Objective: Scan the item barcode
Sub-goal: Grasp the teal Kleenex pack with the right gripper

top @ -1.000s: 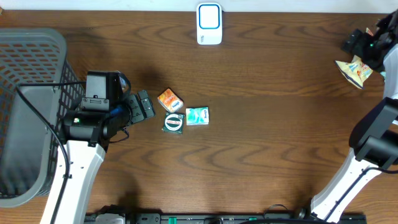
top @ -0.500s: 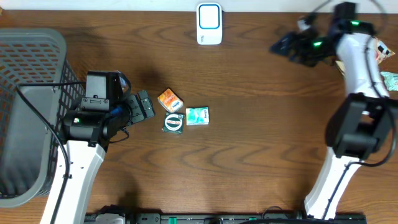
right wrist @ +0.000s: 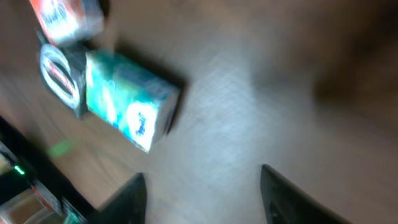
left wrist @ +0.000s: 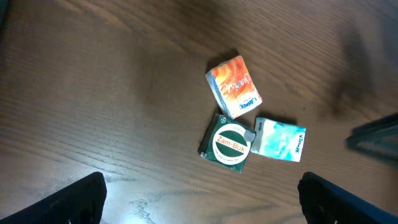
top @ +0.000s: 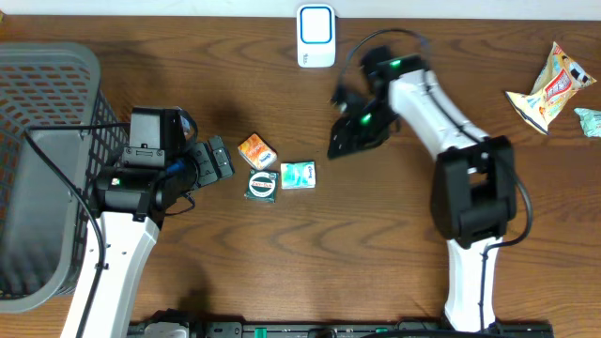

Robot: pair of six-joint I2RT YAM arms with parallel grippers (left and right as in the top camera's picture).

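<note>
The table (top: 394,235) under me is dark brown wood with a plain grain and a soft sheen where the light falls. At far centre, the scanner (top: 315,36) looks like smooth, glossy white plastic. The basket (top: 56,66) on the left is matt grey plastic mesh. The orange box (left wrist: 233,86) and teal box (left wrist: 278,139) have a printed, slightly glossy skin; card or film, I cannot tell. The green box (left wrist: 229,144) looks duller. The snack packet (top: 545,89) at far right is crinkled, shiny film. My left arm (top: 117,253) and right arm (top: 427,99) wear smooth white shells.
</note>
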